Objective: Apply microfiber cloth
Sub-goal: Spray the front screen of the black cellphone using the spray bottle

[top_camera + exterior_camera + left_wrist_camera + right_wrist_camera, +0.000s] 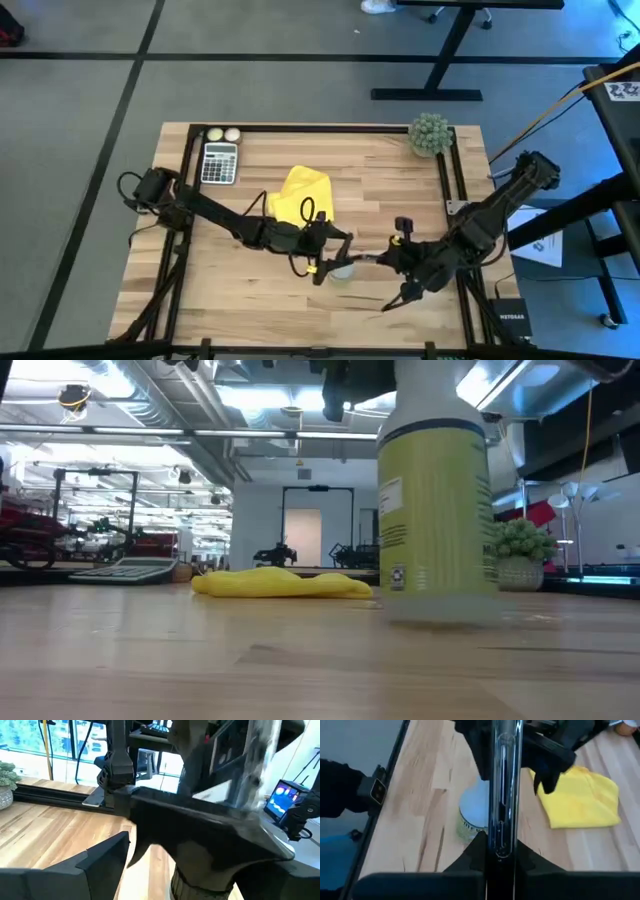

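Observation:
The yellow microfiber cloth (303,195) lies bunched on the wooden table's middle, untouched, and also shows in the low view (280,584). Nearer the front edge a spray bottle (435,510) with a yellow-green label stands upright. My left gripper (330,250) is at the bottle's black spray head (200,830). My right gripper (392,256) hovers just to the bottle's right, shut on a thin black phone (502,785) that shows edge-on. My left gripper has the bottle's spray head between its fingers, coming in level from the table's left. One finger (100,860) lies against the head's side; the other shows on the opposite side. The bottle stays upright, its base at the table top. My right gripper pinches the phone's two flat faces (502,845) near one end. The phone juts straight out past the fingers toward the bottle and the cloth, clear of the table.
A calculator (219,162) and two small round containers sit at the far left corner, and a green potted plant at the far right. Black rails (448,170) frame the table. Bare wood lies left of the cloth.

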Controlling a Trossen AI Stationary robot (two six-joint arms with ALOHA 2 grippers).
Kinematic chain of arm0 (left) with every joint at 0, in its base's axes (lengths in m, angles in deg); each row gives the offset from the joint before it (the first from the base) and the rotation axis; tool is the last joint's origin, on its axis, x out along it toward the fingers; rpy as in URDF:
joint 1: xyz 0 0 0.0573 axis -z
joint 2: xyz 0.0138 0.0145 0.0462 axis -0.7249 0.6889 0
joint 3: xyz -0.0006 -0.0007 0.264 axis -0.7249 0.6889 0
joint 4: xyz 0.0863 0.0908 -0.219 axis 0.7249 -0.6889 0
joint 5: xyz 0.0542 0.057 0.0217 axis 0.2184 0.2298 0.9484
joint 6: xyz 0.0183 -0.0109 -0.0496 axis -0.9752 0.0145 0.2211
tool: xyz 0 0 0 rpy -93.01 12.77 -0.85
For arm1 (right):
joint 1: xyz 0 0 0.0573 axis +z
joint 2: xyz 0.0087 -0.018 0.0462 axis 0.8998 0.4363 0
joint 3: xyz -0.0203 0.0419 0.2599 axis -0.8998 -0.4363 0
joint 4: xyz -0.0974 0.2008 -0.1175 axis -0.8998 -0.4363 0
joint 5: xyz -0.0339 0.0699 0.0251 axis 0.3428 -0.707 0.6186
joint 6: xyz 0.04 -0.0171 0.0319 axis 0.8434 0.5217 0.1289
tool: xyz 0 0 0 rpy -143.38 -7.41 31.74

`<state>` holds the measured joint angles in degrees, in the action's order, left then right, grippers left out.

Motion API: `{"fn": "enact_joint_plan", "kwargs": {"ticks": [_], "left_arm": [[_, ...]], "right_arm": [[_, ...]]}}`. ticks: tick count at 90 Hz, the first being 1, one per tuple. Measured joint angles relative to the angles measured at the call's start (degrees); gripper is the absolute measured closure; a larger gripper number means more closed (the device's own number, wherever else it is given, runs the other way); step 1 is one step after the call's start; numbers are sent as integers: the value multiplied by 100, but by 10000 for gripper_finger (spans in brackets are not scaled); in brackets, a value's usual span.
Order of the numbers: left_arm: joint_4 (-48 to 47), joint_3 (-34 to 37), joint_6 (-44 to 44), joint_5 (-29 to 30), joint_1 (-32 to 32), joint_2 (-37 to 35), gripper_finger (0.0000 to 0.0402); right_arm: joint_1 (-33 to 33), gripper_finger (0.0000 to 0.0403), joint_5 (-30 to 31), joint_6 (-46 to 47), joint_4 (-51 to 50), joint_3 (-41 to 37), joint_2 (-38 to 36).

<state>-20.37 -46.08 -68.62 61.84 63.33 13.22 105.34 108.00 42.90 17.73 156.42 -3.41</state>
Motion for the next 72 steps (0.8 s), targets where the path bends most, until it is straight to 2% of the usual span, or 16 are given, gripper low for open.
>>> {"fn": "enact_joint_plan", "kwargs": {"ticks": [11,30,41,54,72], "left_arm": [[-17,0,-90,-42,13,0,100],[-15,-2,-347,-599,2,0,100],[-13,-2,-374,-681,-15,0,100],[-14,-2,-406,-688,-16,0,100],[-15,-2,-423,-690,-11,0,100]], "right_arm": [[49,395,-15,476,-512,-4,-87],[329,395,183,1863,-1658,-20,-167],[430,395,366,1971,-1032,-254,-147],[415,395,569,1518,-2,-466,-146],[211,395,798,1363,90,-533,-149]]}}
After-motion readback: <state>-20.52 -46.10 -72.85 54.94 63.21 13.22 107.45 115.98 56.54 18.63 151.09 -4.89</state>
